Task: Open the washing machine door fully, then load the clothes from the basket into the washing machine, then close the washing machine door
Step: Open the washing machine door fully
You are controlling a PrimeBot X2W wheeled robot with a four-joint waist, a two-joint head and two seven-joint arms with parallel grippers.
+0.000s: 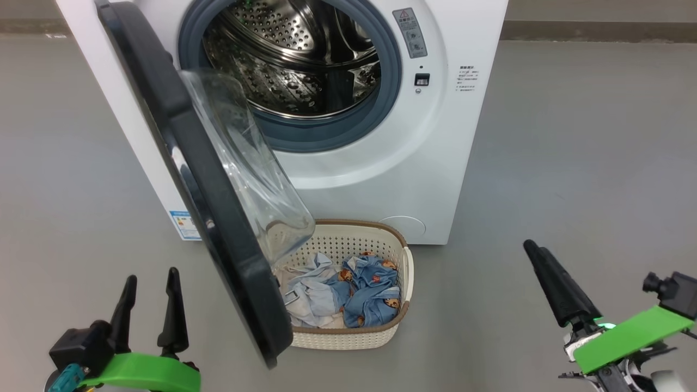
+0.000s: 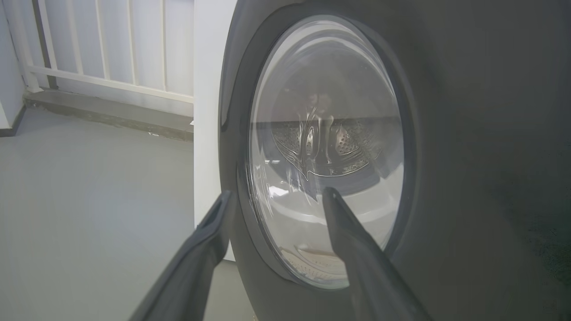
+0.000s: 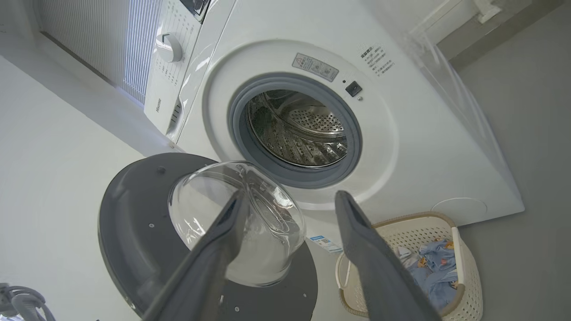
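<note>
Nearest, empty, fingers apart: dark left end effector (image 1: 152, 279) and right end effector (image 3: 291, 197). Beyond, glossy black round washing machine door (image 1: 218, 218) ajar, hiding part of cream perforated basket (image 1: 359, 239) holding blue bear-printed clothes (image 1: 373, 294).

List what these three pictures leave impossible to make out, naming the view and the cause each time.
Head view: the basket's left end, hidden behind the washing machine door.
Head view: the washing machine's top, cut off by the upper edge.
Head view: the small print beside the drum opening, too small to read.
Head view: the clothes count, garments bunched together.
</note>
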